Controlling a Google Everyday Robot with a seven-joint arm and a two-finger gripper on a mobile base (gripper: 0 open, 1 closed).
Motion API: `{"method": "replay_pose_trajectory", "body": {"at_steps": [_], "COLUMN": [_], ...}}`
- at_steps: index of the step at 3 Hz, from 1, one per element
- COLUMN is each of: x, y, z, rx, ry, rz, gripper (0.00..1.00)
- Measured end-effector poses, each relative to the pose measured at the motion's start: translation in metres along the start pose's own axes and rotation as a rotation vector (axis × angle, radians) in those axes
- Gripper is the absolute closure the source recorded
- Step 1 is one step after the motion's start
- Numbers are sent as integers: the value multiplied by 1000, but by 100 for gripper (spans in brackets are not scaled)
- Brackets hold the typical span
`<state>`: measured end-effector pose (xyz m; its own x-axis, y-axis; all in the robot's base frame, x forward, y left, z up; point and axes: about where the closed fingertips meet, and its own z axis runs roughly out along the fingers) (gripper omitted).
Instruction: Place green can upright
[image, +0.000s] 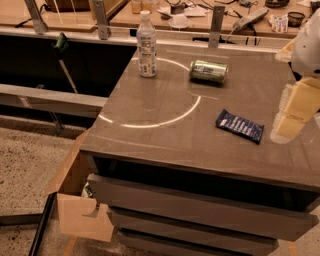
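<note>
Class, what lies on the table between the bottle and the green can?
Bare tabletop only, in the camera view; the gripper hangs far right of the green can.

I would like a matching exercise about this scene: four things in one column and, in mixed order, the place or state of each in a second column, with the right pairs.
1. shiny green metal can
2. clear plastic bottle with a white cap
3. dark blue flat snack packet
4. pale robot gripper

A. stands upright
B. lies flat, right of the white arc
C. hangs at the right edge of the view
D. lies on its side

Pairs: 1-D, 2-A, 3-B, 4-C.
</note>
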<state>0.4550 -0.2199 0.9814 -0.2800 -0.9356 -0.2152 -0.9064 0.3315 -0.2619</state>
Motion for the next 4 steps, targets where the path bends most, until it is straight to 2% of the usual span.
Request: {"method": "replay_pose_trajectory", "body": {"at_steps": [1,2,3,4], "x": [-6,-15,-33,-39], "y": [-46,-90,-126,-132], "z": [7,26,54,55], "rx": [61,98,75,79], "ry": [12,1,23,11], "rz": [139,235,205,188], "gripper": [0,0,0,0]}}
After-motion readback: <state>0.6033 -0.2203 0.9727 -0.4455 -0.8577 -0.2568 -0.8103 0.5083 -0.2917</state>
